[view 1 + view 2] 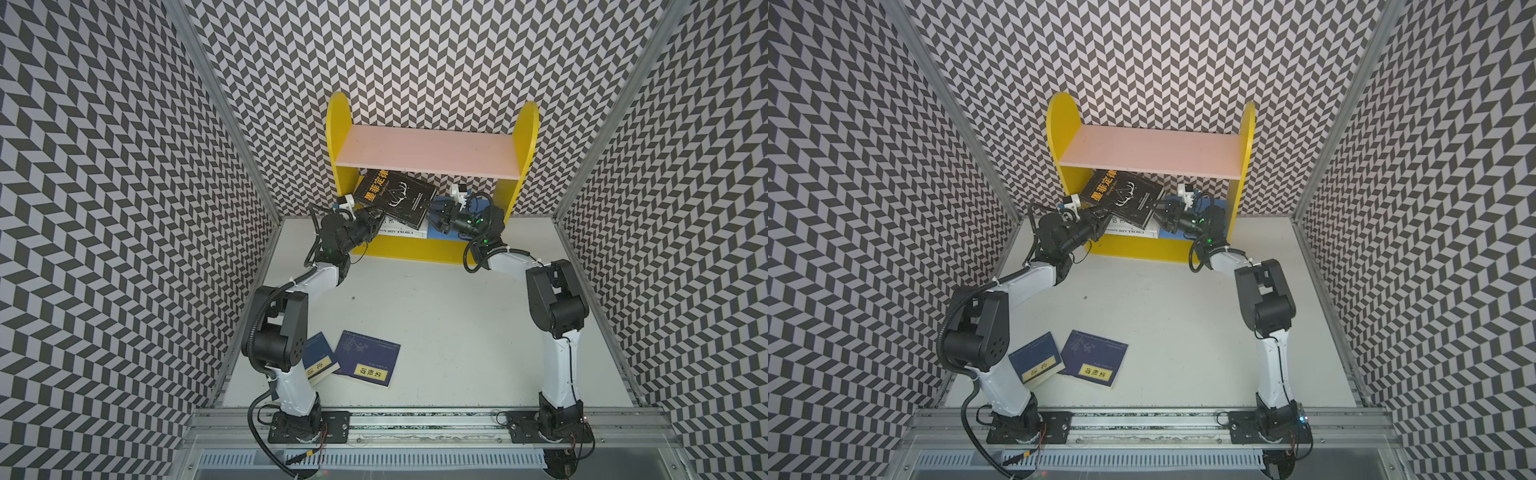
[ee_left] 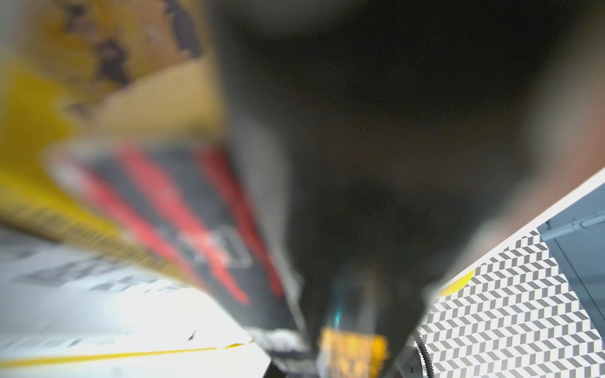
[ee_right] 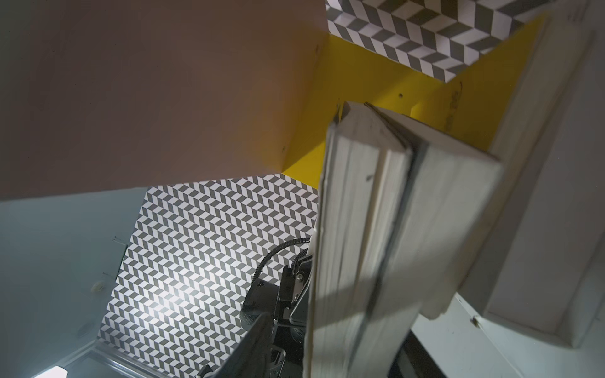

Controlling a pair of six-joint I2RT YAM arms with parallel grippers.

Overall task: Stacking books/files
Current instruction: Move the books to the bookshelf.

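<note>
Navy covers nearest me: one navy book (image 1: 319,362) partly under the elbow of the left arm (image 1: 282,328) and a second navy book (image 1: 366,362) just beside it lie loose on the desk (image 1: 436,332), unstacked, with wide bare room beyond. Farther off, in the lower bay of the shelf (image 1: 415,251), the black book (image 1: 399,195) sits tilted on the white books (image 1: 401,232), left end effector (image 1: 374,216) and right end effector (image 1: 434,210) at its opposite sides; I cannot tell whether the left one grips it; the right one does not, and the pink board (image 1: 428,153) hangs close above

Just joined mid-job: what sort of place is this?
Probably a robot data-collection booth: chevron-patterned walls on three sides, two arms bolted to an aluminium rail, a small yellow bookshelf on a white table.
</note>
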